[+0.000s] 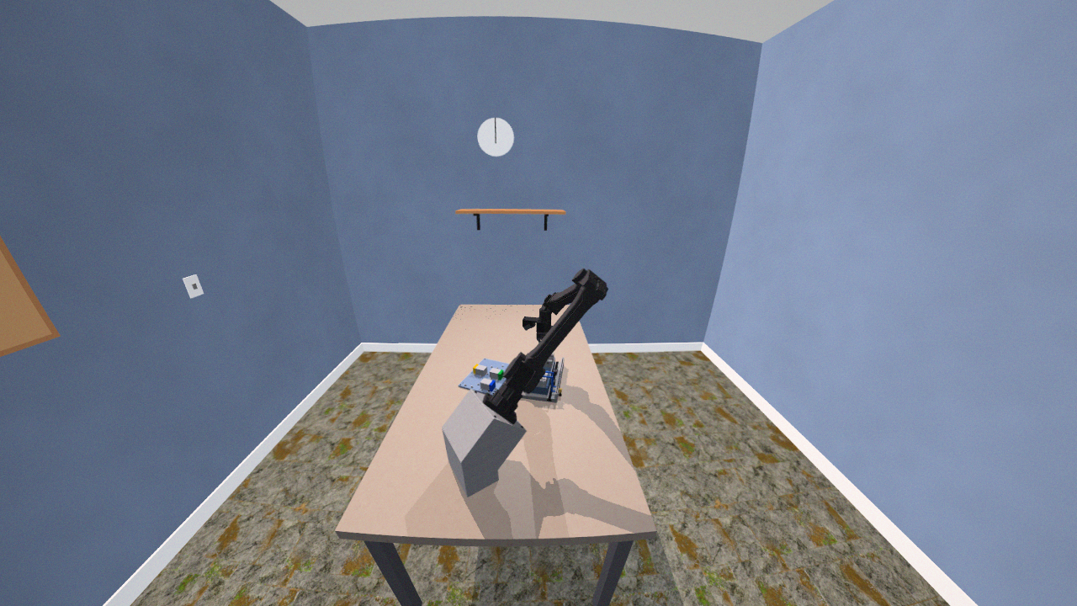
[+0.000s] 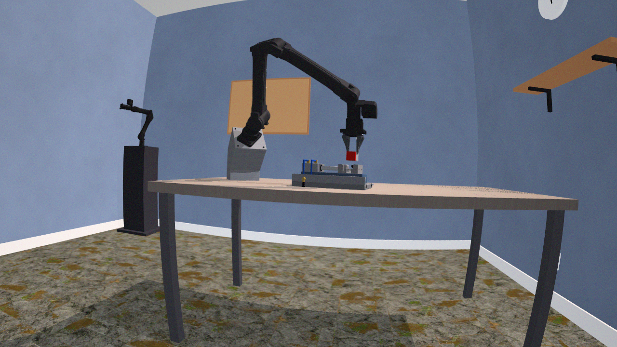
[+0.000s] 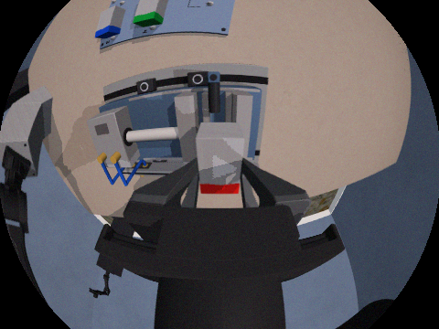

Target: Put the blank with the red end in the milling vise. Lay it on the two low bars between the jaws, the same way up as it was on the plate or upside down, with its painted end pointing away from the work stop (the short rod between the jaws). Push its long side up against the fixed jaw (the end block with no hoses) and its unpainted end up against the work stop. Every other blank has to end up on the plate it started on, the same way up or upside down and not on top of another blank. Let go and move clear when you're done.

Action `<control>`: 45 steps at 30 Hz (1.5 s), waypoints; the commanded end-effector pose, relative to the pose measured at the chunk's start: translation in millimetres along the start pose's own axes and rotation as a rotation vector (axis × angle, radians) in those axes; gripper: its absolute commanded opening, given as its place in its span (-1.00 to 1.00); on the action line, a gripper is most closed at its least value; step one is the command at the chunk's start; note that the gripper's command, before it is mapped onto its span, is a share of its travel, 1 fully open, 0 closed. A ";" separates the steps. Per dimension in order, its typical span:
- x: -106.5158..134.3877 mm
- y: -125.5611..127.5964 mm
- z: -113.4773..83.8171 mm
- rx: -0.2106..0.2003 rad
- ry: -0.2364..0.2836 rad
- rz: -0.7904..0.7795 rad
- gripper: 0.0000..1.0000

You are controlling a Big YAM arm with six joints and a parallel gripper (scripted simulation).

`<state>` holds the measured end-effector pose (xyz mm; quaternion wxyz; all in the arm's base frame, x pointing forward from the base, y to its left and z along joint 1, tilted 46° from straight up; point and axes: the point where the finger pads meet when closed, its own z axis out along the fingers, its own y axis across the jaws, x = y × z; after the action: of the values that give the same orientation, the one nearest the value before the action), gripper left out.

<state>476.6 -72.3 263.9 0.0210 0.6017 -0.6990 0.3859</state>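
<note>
My gripper (image 2: 352, 152) (image 3: 219, 164) is shut on the blank with the red end (image 2: 351, 156) (image 3: 220, 153), held level above the vise (image 2: 328, 181). In the wrist view its red end points away from the work stop (image 3: 214, 98). The blank hangs over the gap between the moving jaw (image 3: 187, 121) and the fixed jaw (image 3: 245, 110) (image 2: 357, 169), with air below it in the exterior view. It hides most of the low bars. The plate (image 3: 194, 23) bears the blue-ended blank (image 3: 111, 20) (image 1: 488, 384), green-ended blank (image 3: 150, 11) (image 1: 496, 373) and yellow-ended blank (image 1: 480, 370).
Blue hoses (image 3: 121, 176) with yellow fittings stand at the vise's cylinder block (image 3: 110, 132). A white rod (image 3: 153, 134) runs from that block to the moving jaw. The grey arm base (image 1: 478, 444) (image 2: 245, 161) stands on the table (image 1: 421, 467).
</note>
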 end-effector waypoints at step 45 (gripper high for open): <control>8.2 -20.8 -5.7 0.043 -0.002 0.018 -1.00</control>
<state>479.8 -73.8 262.8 0.0197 0.6023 -0.6974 0.3879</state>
